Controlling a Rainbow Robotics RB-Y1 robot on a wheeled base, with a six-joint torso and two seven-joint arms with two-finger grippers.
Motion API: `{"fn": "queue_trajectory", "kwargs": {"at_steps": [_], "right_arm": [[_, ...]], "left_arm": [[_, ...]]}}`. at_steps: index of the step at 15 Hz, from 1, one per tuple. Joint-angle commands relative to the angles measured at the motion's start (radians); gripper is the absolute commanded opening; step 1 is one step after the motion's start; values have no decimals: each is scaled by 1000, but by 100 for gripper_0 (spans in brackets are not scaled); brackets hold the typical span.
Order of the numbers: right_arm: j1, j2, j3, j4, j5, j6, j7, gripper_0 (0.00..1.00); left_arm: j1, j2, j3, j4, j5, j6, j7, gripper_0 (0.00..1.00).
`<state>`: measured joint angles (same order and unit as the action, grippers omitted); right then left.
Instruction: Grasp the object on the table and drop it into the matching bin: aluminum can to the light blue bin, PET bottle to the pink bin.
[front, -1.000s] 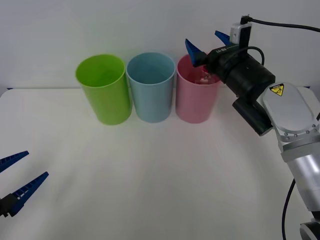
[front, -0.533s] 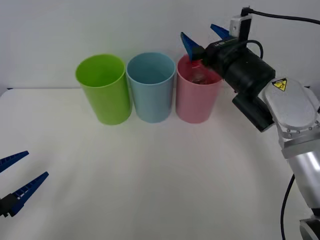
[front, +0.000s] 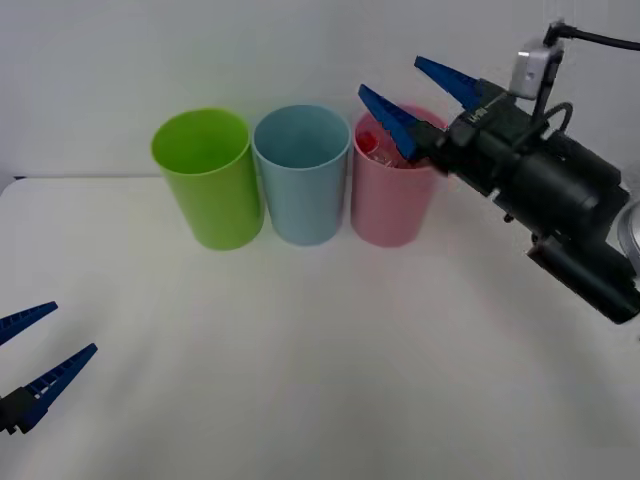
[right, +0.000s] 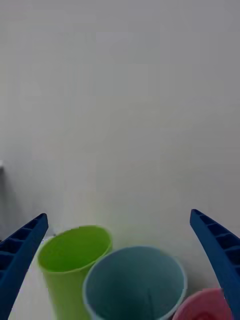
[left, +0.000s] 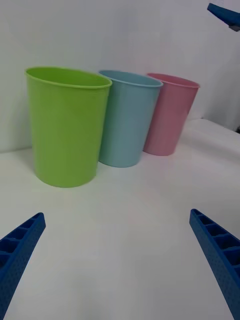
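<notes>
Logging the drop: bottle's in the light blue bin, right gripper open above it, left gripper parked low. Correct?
Not quite. In the front view the bottle lies in the pink bin, not the light blue bin. The right gripper is open above it; left gripper parked low.

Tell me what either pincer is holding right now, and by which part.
Nothing. The right pincer is open above the pink bin, and the left pincer is open low over the table.
</notes>
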<state>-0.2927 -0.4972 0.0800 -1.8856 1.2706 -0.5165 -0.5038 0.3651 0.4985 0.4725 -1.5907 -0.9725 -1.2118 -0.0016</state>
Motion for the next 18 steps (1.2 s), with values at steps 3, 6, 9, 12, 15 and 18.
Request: {"fn": "queue_trajectory", "kwargs": {"at_steps": [3, 6, 9, 12, 15, 18], "right_arm": [[362, -24, -126, -279, -70, -220, 17, 100], [547, 63, -218, -334, -71, -390, 37, 100], [675, 134, -278, -336, -70, -511, 71, 100], [744, 164, -292, -300, -97, -560, 160, 100], [761, 164, -296, -204, -111, -660, 202, 100], [744, 163, -338, -116, -109, -789, 232, 100]], "left_arm": [[0, 0, 0, 0, 0, 0, 0, 100], [0, 0, 0, 0, 0, 0, 0, 100], [0, 0, 0, 0, 0, 0, 0, 100], [0, 0, 0, 0, 0, 0, 0, 100], [0, 0, 0, 0, 0, 0, 0, 100], [0, 0, 0, 0, 0, 0, 0, 100]]}}
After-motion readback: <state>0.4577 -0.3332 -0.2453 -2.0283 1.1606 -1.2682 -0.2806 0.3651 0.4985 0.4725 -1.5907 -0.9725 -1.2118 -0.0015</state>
